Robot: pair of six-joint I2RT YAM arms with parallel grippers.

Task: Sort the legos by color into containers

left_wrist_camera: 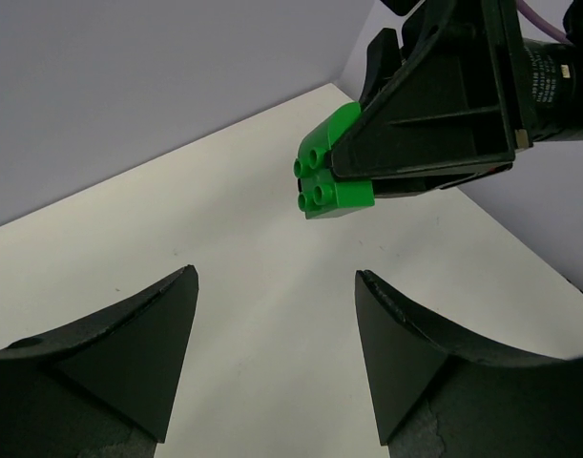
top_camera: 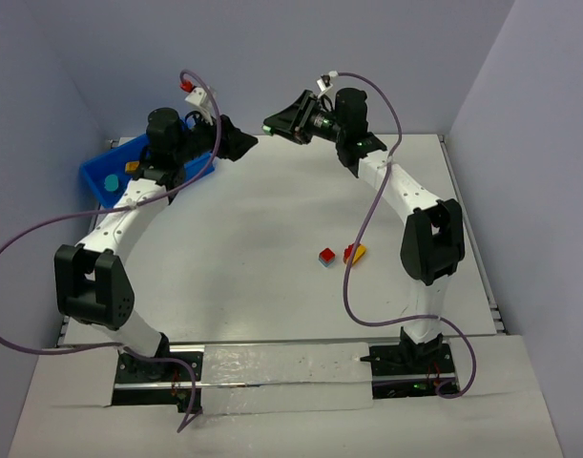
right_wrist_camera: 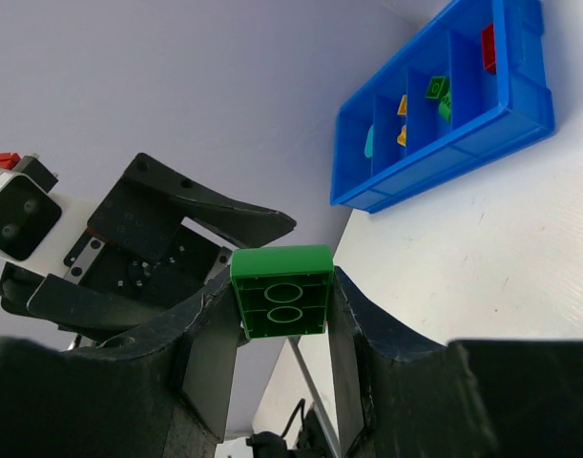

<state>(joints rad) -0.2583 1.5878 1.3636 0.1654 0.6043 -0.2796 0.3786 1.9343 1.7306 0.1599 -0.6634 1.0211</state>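
Upper left: bright blue divided plastic bin (top_camera: 93, 181). Top centre: left black gripper (top_camera: 243, 143) spread wide, empty, facing right black gripper (top_camera: 272, 126) pinching green plastic lego brick (right_wrist_camera: 281, 291) aloft. Mid-frame on table: red and yellow loose bricks (top_camera: 354, 253).

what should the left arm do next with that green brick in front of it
Probably ease the left gripper forward until its open fingers straddle the green brick. The right gripper holds that brick in the air facing it, and the blue bin sits on the left arm's side.
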